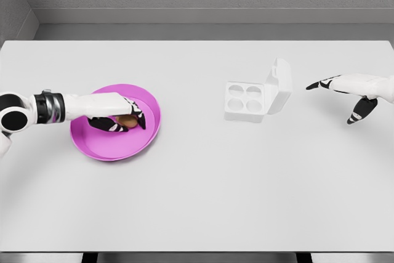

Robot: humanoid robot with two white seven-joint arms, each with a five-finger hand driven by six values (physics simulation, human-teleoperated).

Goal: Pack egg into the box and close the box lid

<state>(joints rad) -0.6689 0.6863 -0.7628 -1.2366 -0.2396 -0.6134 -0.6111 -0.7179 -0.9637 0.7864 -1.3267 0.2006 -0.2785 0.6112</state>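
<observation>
Head view — left hand point(117, 114) fingers around egg point(127, 121) in pink bowl point(98, 146).

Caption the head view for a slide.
Left hand closes around the egg in the pink bowl; the egg box stands open, right hand open beside it.

The left arm point(64, 106) is a smooth white tube with a black band and thin grey rings next to a round black-and-white joint at the picture's edge. The left hand point(117, 114) has a white back with black undersides on its fingers. The right hand point(351, 90) shows the same white shell and black finger pads.
</observation>
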